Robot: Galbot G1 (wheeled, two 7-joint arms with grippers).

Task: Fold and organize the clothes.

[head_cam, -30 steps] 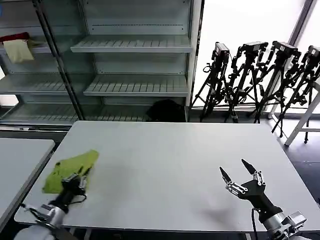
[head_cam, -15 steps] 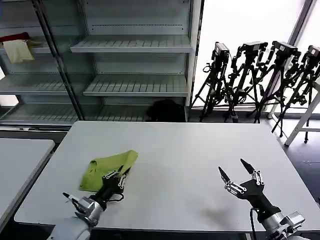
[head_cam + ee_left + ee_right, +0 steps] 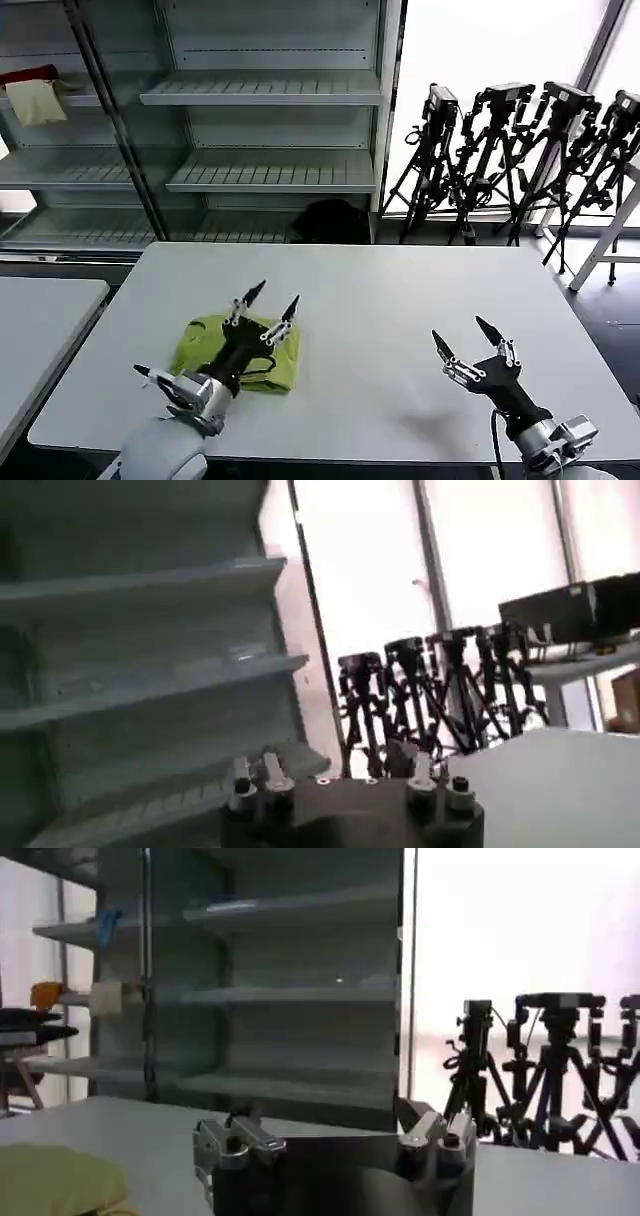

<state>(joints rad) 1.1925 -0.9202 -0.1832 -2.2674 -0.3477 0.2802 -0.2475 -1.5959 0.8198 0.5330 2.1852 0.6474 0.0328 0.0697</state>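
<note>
The clothes, a lime-green T-shirt (image 3: pixel 196 342), lie bunched in a loose fold on the white table (image 3: pixel 380 290), near its front left. My left gripper (image 3: pixel 272 298) is open, its two dark-tipped fingers spread and pointing up and away just over the shirt's far edge, with nothing between them. Its wrist covers the middle of the cloth. My right gripper (image 3: pixel 460 335) hovers open above the table's front right, well apart from the shirt. In the right wrist view the shirt (image 3: pixel 50 1183) shows as a low green mound on the tabletop.
A second white table (image 3: pixel 40 310) stands to the left across a gap. Metal shelving (image 3: pixel 270 90) runs behind, with red and cream cloths (image 3: pixel 35 90) on a left shelf. Black tripods (image 3: pixel 520 150) stand at the back right, beside a white frame (image 3: pixel 610 250).
My left gripper dragged the shirt rightward from the table's left edge toward the middle, then let go, opened and lifted its fingers. The right gripper barely moved.
</note>
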